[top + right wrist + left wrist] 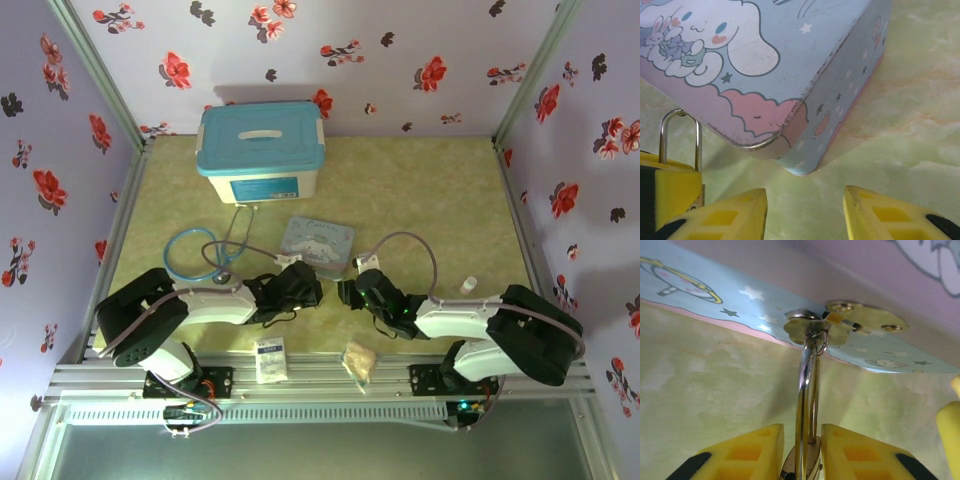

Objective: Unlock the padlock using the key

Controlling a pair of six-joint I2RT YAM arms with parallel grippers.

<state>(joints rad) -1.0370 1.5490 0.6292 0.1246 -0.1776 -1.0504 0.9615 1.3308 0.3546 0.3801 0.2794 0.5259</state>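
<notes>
In the left wrist view the brass padlock sits between my left gripper's yellow fingers, which are partly open around it. Its silver shackle points away from the camera. The shackle hooks through the metal latch on the pale blue cartoon tin. The shackle also rises above a left finger in the right wrist view. My right gripper is open and holds nothing, just short of the tin's corner.
The two grippers face each other near the tin. A blue-lidded box stands at the back and a blue-tubed stethoscope lies to the left. A white packet and a tan wrapper lie at the front edge.
</notes>
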